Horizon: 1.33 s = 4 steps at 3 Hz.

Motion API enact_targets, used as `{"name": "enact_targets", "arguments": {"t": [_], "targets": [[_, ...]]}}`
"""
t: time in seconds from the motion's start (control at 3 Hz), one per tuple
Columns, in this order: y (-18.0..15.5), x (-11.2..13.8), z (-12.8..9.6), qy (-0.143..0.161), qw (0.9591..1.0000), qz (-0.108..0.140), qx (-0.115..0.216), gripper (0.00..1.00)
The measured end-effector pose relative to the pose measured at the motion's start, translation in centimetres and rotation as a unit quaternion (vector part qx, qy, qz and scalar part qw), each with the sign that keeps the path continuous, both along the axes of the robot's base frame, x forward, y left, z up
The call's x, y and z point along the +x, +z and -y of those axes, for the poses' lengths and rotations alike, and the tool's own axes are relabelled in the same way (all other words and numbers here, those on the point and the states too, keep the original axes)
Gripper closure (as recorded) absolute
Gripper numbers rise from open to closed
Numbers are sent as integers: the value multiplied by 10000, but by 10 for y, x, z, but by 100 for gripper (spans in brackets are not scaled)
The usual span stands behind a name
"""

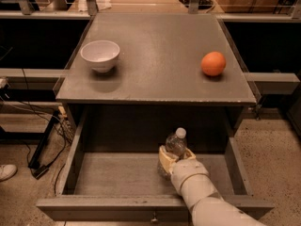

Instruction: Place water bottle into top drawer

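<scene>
The water bottle (pixel 176 143) is a small clear bottle with a white cap. It is held tilted inside the open top drawer (pixel 117 173), right of the drawer's middle. My gripper (pixel 175 155) reaches in from the lower right and its tan fingers are shut around the bottle's body. The bottle's lower part is hidden behind the fingers, so I cannot tell whether it touches the drawer floor. The drawer is pulled fully out, with its grey front panel and small metal knob (pixel 154 217) at the bottom edge of the view.
A white bowl (pixel 99 55) sits at the left of the grey tabletop (pixel 155 74). An orange (pixel 213 63) sits at the right. Cables and a stand lie on the floor to the left. Dark shelving runs behind the table.
</scene>
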State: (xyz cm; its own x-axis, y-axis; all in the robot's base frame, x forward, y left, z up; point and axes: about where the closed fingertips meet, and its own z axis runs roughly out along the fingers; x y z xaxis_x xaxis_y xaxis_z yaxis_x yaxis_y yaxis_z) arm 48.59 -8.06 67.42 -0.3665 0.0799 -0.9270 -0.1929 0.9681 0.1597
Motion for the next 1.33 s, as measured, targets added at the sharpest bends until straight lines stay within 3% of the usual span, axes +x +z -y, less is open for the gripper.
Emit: {"name": "enact_targets", "arguments": {"t": [0.33,1.33], "targets": [[0,0,0,1,10000,-2,2,83],[0,0,0,2,10000,-2,2,13]]}}
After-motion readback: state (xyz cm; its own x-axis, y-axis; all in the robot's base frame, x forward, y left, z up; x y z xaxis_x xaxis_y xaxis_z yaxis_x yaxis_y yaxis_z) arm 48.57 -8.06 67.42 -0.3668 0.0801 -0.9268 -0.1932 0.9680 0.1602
